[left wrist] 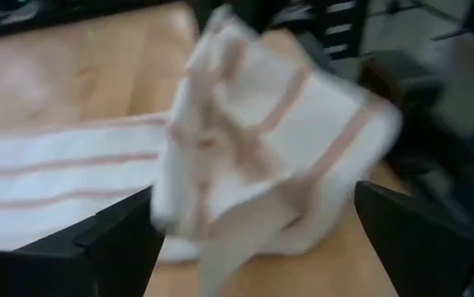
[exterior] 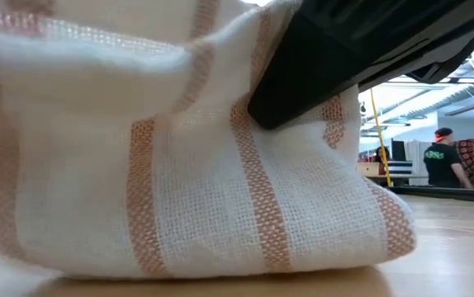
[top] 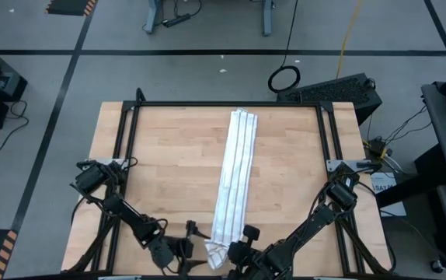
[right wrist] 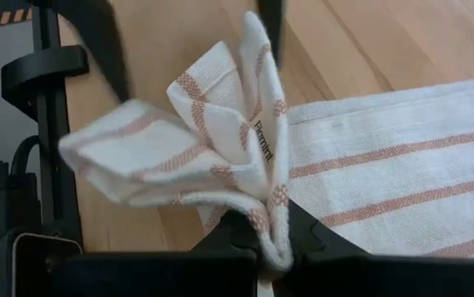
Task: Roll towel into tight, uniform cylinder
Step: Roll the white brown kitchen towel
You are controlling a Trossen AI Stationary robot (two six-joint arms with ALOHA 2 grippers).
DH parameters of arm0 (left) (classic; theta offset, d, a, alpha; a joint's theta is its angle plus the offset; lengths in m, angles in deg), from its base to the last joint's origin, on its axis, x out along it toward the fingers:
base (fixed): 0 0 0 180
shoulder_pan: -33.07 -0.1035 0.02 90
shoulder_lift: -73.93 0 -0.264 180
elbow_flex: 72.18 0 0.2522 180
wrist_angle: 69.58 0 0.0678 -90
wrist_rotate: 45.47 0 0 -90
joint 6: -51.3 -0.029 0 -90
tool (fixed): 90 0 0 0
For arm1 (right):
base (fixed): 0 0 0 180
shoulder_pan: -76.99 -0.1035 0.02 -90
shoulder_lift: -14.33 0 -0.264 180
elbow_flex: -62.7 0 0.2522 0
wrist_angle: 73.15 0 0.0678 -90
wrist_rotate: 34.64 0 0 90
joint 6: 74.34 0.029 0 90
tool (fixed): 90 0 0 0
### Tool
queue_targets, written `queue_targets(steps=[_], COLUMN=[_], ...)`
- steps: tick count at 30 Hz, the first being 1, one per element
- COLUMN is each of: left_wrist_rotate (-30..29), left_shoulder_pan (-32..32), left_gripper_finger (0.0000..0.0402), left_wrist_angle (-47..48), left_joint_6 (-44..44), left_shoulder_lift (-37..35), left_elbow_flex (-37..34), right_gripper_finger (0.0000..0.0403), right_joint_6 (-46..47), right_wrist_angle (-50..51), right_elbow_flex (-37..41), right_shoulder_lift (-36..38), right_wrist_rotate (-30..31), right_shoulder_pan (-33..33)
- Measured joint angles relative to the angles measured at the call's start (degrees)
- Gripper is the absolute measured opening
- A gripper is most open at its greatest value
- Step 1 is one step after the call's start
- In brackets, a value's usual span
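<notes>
The right pincer pinches a bunched corner of the towel, its two dark fingers pressed together on the cloth, which fans upward from them. The left pincer has its fingers spread wide, the lifted towel end just beyond and between them. From this raised end at the near edge of the tabletop, the towel, white with thin reddish stripes, runs as a long folded strip to the far edge.
</notes>
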Motion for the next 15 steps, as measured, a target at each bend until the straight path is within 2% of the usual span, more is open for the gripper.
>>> queue_targets(steps=[4, 8, 12, 15], left_wrist_rotate=[4.02, 4.64, 4.43, 1.68], left_shoulder_pan=[0.1, 0.87, 1.61, 1.94], left_gripper_finger=[0.0385, 0.0385, 0.0385, 0.0385], left_wrist_angle=[-0.96, -0.97, -0.45, -0.14], left_joint_6=[-2.47, -3.97, -4.31, -4.55], left_shoulder_lift=[0.0, 0.0, 0.0, 0.04], left_elbow_flex=[0.89, 1.39, 2.48, 2.96], right_gripper_finger=[0.0, 0.0, 0.0, 0.0], right_joint_6=[0.78, 1.61, 3.1, 4.72], right_wrist_angle=[-0.03, -0.01, 0.01, 0.01], right_elbow_flex=[0.0, 0.0, 0.0, 0.0], right_shoulder_lift=[0.0, 0.0, 0.0, 0.0], right_wrist_rotate=[0.06, 0.22, 0.22, 0.22], right_shoulder_pan=[0.0, 0.08, 0.6, 1.14])
